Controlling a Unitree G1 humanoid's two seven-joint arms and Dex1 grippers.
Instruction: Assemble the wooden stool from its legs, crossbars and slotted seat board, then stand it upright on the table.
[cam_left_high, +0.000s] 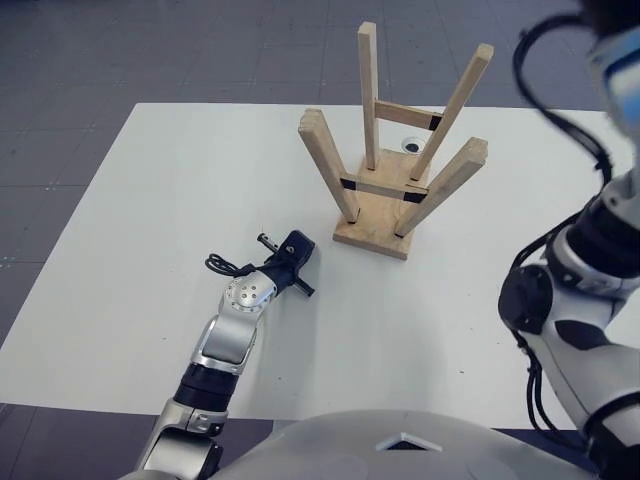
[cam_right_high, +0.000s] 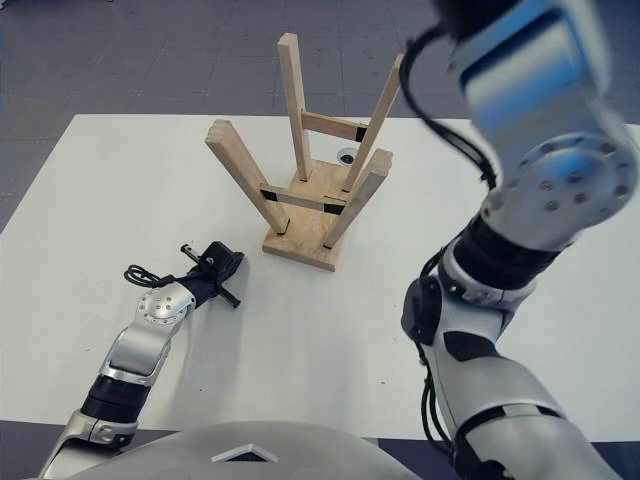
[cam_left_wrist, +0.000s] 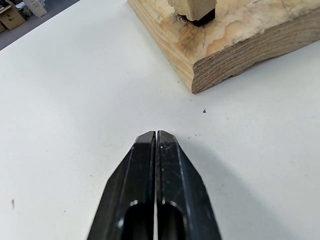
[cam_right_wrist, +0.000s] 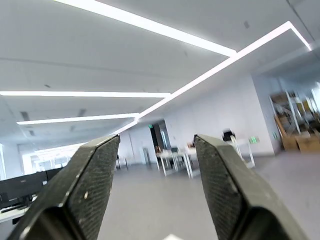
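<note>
— What's the big thing here?

— The white desk (cam_left_high: 150, 200). It runs across most of the head view, with grey floor tiles beyond it.

— And the stool?

— The wooden stool (cam_left_high: 385, 190) stands upside down on the desk, upper middle of the frame. Its seat board (cam_left_high: 372, 232) lies flat on the surface and all four legs (cam_left_high: 330, 165) point up, splayed outward.

— Are the crossbars in?

— Two crossbars (cam_left_high: 405, 115) show, one between the far pair of legs and one lower down between the nearer legs, with black bands at the joints.

— Where are the arms?

— The left arm lies low across the desk, lower left of centre. Its left claw (cam_left_wrist: 156, 137) is closed, fingertips pressed together with nothing between them, just above the desk and near the corner of the seat board but apart from it.

— The other one?

— The right arm is bent up along the right edge of the frame. The right claw (cam_right_wrist: 156, 145) is partly open and empty, aimed out at the room and ceiling lights.

— Anything smaller?

— A small round hole (cam_left_high: 412, 146) in the desk just behind the stool.
</note>
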